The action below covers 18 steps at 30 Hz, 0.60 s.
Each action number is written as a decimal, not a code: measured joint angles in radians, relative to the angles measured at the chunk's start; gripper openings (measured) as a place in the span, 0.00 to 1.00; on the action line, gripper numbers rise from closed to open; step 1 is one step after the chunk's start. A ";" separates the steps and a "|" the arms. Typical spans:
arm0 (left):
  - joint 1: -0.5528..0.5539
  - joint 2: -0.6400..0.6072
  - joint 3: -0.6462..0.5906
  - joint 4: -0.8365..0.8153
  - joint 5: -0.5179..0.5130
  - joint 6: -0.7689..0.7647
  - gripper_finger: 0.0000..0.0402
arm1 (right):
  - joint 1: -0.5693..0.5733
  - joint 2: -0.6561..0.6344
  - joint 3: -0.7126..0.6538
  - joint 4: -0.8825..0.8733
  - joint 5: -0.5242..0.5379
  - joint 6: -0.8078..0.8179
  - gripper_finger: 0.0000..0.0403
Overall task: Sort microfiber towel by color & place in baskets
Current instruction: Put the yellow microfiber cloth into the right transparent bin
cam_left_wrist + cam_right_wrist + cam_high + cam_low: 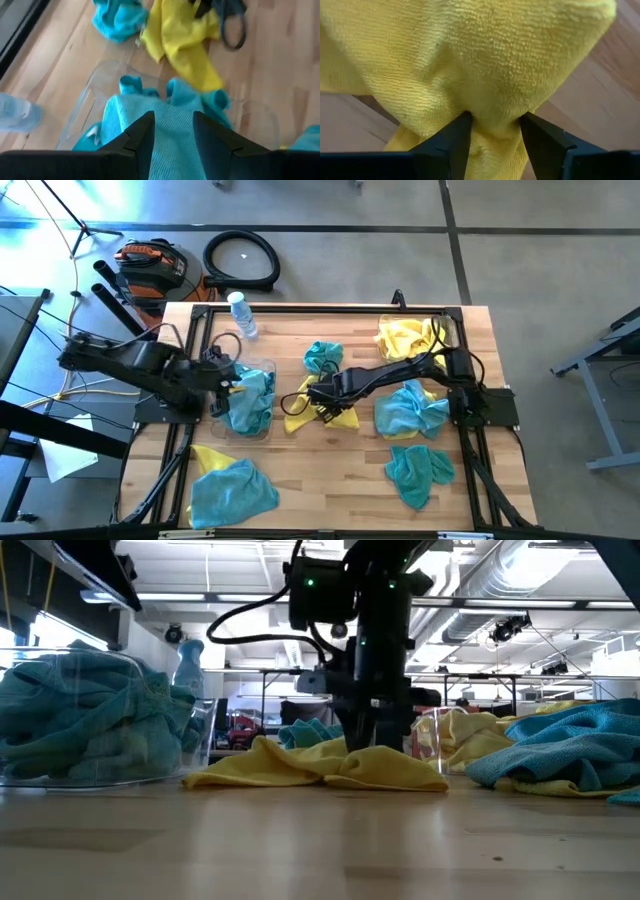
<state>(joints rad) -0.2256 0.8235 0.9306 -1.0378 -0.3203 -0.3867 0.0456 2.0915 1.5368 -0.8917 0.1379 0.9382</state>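
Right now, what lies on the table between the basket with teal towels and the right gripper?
In the high view, only bare wood separates the basket from the yellow towel under the right gripper.

Near the far left corner of my light wooden tabletop (340, 470) stands a clear plastic water bottle (242, 315); beyond, an orange-black vacuum (148, 268) and coiled black hose (241, 259).

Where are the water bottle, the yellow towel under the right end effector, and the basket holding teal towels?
water bottle (243, 317): high view, middle of its body.
yellow towel (300, 767): low view, left fold lying on the table.
basket (266, 366): high view, clear rim at its far right corner.
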 joint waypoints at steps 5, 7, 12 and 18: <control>0.000 -0.053 0.000 0.013 0.001 0.007 0.31 | 0.000 0.005 0.000 0.006 0.000 0.014 0.24; 0.000 -0.067 0.000 0.012 0.002 0.007 0.31 | 0.001 0.000 0.000 0.003 0.000 0.023 0.14; 0.000 -0.084 0.000 0.013 0.002 0.006 0.31 | 0.010 -0.037 0.000 0.019 0.034 0.030 0.04; 0.000 -0.091 0.000 0.014 0.020 0.005 0.31 | 0.034 -0.117 0.000 0.019 0.095 0.029 0.02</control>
<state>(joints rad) -0.2256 0.7329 0.9306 -1.0239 -0.3001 -0.3813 0.0801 1.9744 1.5364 -0.8723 0.2331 0.9669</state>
